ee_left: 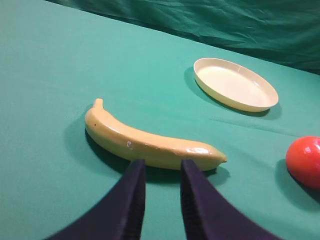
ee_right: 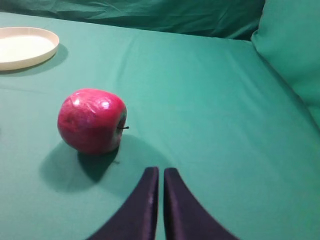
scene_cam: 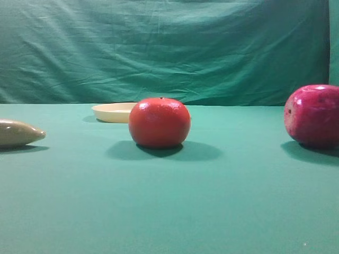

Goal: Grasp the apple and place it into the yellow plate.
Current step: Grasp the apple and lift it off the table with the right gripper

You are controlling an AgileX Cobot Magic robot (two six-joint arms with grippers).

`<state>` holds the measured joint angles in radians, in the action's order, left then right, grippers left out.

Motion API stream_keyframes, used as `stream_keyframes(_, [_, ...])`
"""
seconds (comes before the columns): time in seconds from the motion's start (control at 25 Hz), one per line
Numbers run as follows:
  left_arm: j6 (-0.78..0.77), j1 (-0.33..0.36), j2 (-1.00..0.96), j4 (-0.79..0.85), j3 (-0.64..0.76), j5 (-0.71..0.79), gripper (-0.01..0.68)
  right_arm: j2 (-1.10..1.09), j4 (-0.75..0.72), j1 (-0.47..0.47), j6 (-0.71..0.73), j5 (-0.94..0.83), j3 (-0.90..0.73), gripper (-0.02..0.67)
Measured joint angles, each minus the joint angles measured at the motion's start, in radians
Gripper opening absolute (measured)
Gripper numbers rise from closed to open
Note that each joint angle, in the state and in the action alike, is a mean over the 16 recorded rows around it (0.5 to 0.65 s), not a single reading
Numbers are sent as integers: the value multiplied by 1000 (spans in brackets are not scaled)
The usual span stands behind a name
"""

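The magenta-pink apple sits on the green cloth at the right edge of the exterior view. In the right wrist view the apple lies ahead and to the left of my right gripper, which is shut, empty and apart from it. The pale yellow plate is at the back left, empty; it also shows in the left wrist view and in the right wrist view. My left gripper is slightly open and empty, just in front of a banana.
An orange-red round fruit stands mid-table in front of the plate, also at the right edge of the left wrist view. A beige-yellow banana lies at the left. A green cloth backdrop hangs behind.
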<state>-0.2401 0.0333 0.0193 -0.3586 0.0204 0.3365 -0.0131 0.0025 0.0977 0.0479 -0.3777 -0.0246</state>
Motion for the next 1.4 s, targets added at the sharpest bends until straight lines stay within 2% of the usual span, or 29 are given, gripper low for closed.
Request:
stream_keyframes(1.08, [0, 0, 0, 0, 0, 0, 157, 0, 0, 0, 0, 2, 0, 0])
stream_keyframes(1.4, [0, 0, 0, 0, 0, 0, 157, 0, 42, 0, -3, 106, -2, 0])
